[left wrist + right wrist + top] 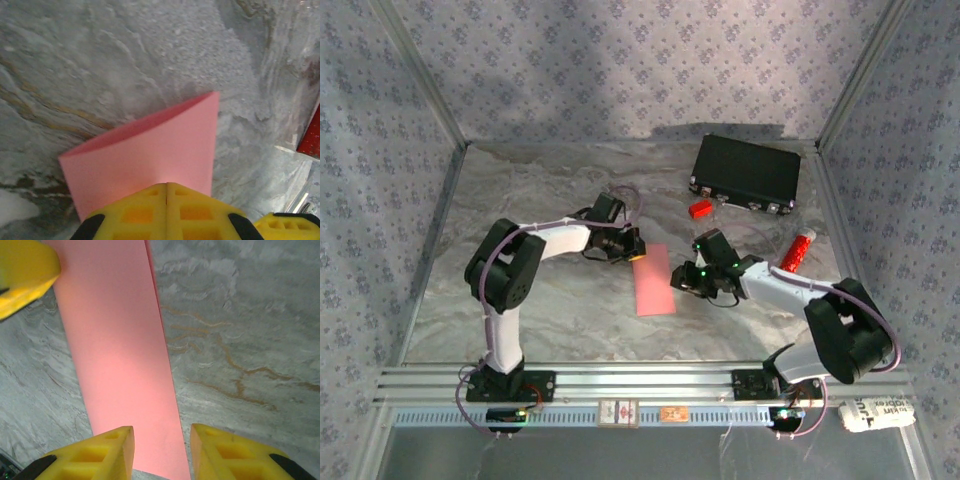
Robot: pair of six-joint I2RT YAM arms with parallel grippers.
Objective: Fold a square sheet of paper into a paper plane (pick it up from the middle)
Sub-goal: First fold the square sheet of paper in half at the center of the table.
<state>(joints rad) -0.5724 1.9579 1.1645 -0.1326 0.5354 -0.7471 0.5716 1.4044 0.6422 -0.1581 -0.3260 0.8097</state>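
The bench (540, 180) is a grey, marble-patterned surface with faint rust-brown veins. It is closed in on three sides by walls (620, 60) of blue-grey floral paper, and an aluminium rail (650, 381) runs along its near edge. The square sheet of paper (653, 280), salmon pink, lies near the middle of the bench, folded over into a narrow rectangle. In the left wrist view its upper layer bows up off the lower one.

The left end effector (166, 202) has its yellow pads pressed together over the sheet's far end. The right end effector (162, 452) stands spread, one finger over the paper's near end and the other over bare bench. A black case (745, 170) sits at the far right. A small red block (699, 209) lies just in front of it, and a red-and-white tube (798, 250) lies nearer the right arm.
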